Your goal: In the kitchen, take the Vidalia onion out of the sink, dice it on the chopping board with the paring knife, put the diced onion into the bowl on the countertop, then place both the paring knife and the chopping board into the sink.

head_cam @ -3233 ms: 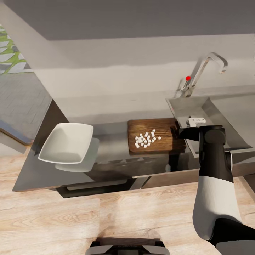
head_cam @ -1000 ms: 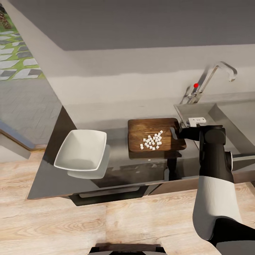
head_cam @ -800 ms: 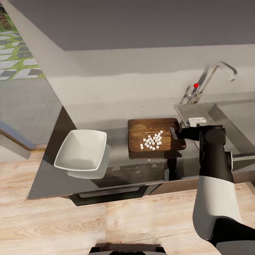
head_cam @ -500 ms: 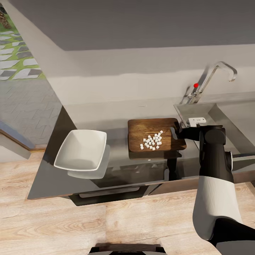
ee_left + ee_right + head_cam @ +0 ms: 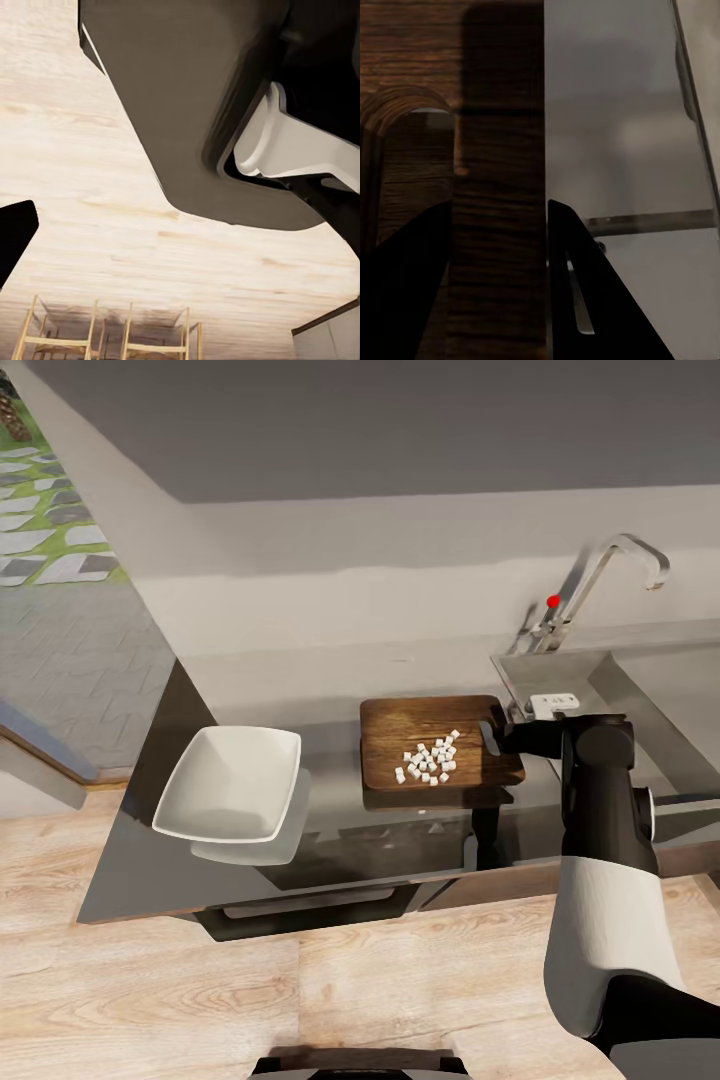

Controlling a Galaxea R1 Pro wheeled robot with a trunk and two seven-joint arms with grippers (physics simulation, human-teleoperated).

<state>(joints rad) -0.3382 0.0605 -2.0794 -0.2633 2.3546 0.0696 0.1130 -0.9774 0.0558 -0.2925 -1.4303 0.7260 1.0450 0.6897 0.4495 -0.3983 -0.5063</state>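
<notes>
While the countertop [image 5: 330,760] stretches across the head view, the bowl [image 5: 228,783] sits on it at the left, white, tilted a little and holding nothing. Well to its right lies the chopping board [image 5: 440,743], dark brown, with the Vidalia onion [image 5: 428,759] as a cluster of tiny white cubes near the board's middle. At the board's right end, by the slot-shaped handle hole, the right gripper [image 5: 497,738] reaches in from the black-and-white right arm [image 5: 600,860]. From the right wrist camera, its two dark fingers [image 5: 405,300] stand either side of the board's end strip [image 5: 499,247], jaws narrowed onto the wood and clamping it. Beyond lies the sink [image 5: 640,690] with its curved tap [image 5: 600,575] and red knob [image 5: 553,601]. From the left wrist camera, wooden floor [image 5: 97,247] shows; whether the left claw is open or closed I cannot tell.
</notes>
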